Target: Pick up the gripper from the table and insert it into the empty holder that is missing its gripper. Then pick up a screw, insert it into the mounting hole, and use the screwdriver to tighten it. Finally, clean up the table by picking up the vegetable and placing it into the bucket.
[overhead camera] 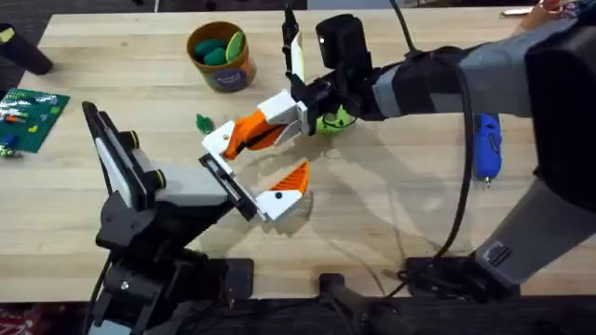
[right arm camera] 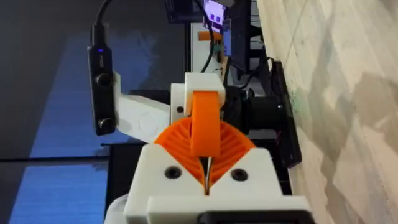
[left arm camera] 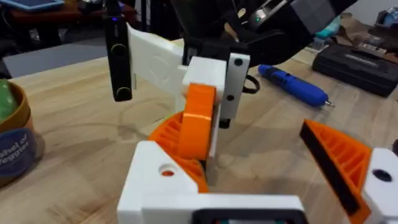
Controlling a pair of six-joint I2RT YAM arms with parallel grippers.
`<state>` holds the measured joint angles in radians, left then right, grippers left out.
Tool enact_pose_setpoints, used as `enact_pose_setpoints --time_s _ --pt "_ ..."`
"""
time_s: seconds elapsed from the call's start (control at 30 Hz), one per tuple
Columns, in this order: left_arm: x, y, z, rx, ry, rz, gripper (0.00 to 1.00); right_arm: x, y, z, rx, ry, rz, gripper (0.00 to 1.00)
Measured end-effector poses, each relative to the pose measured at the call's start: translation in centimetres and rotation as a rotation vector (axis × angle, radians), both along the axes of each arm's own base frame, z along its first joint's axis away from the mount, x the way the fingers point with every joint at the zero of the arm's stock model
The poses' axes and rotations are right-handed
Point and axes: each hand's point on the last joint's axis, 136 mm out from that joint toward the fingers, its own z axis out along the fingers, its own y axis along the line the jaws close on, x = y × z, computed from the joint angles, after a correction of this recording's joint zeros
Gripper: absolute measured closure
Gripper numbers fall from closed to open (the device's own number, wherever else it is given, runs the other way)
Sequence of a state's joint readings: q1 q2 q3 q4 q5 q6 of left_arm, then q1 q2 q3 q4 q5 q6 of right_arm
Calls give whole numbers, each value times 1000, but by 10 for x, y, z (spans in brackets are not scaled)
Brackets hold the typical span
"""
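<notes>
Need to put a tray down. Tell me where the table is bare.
Bare wood lies right of the screwdriver? No: best between the screwdriver and the left gripper, and left of the bucket. Crowded around the right gripper at centre.

Orange gripper point(left arm camera: 198, 121) against white holder point(left arm camera: 227, 81); blue screwdriver point(left arm camera: 293, 85) beyond.

1. Even, bright light from above falls on the bench point(overhead camera: 391, 233); soft shadows spread just below the right arm's sleeve and cable
2. A pale sheen lies on the planks near the screwdriver point(overhead camera: 487, 146)
3. Left wrist view: near white parts by the screwdriver point(left arm camera: 292, 84) are soft and blurred
4. Right wrist view: the room behind the right hand point(right arm camera: 207, 177) is dim and bluish, the bench point(right arm camera: 348, 93) streaked with glare
</notes>
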<state>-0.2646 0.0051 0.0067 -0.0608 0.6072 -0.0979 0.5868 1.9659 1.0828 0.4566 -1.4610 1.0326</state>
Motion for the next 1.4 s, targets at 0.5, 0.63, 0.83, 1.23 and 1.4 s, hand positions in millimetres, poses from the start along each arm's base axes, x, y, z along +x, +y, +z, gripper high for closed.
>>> enact_pose_setpoints --time_s 0.5,0.63,0.83,1.23,1.4 --pt "-2 -2 2 13 -23 -17 14 2 8 -20 -60 38 -34 57" --pt "-3 -2 2 20 -32 -23 14 2 6 -20 -58 45 -30 8" --pt "-17 -13 2 15 -31 -122 14 11 -5 -16 -39 52 -36 9" --pt "-27 -20 1 11 -27 -187 14 47 -46 -10 7 53 -108 16" --pt "-27 -20 1 11 -27 -189 14 42 -53 -22 2 62 -117 43"
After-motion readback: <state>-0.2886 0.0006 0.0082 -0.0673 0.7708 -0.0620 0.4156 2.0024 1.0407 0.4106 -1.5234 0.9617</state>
